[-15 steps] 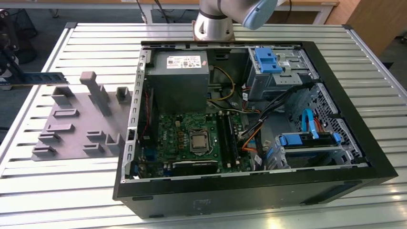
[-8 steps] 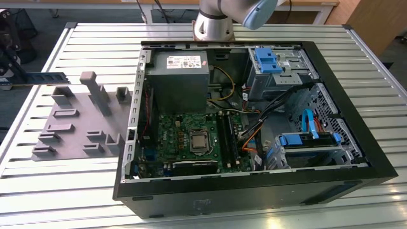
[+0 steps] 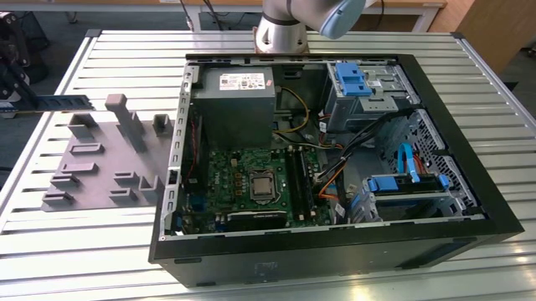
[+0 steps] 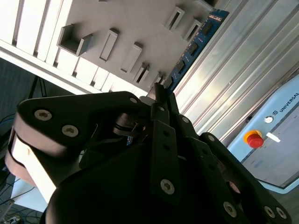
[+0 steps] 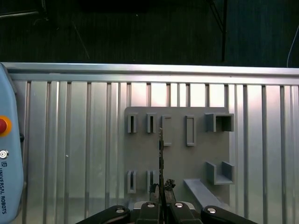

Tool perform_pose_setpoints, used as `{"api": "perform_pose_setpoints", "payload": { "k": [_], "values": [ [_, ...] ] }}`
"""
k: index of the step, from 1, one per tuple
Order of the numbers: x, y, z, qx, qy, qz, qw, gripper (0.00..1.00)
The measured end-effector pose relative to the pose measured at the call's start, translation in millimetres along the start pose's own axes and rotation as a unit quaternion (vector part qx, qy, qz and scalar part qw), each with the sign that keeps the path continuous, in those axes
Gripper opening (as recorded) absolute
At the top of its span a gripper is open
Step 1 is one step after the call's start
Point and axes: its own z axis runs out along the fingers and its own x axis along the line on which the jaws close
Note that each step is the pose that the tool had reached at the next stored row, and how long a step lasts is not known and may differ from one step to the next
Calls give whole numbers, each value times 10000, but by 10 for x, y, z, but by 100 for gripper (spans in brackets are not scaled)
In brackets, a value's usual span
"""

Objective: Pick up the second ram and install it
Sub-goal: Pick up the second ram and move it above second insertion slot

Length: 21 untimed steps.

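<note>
Tool (image 5: 161,189) is pinched shut on one end of the second ram (image 3: 60,103), edge-up over the grey fixture (image 3: 96,172) at the exterior view's left. It's light, stiff and probably fragile, so grip the board edges, not the chips. There's open tabletop (image 3: 84,251) before the PC case (image 3: 335,251), whose walls look tight.

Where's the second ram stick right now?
In the exterior view the second ram is at the far left, pinched in the gripper just above the grey fixture, apart from the open computer case.
</note>
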Motion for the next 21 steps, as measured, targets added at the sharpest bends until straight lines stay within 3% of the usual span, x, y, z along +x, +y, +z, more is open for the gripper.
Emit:
{"api": "perform_pose_setpoints", "payload": {
  "k": [21],
  "values": [
    [-1, -69, -2, 0, 0, 0, 10000, 14]
  ]
}}
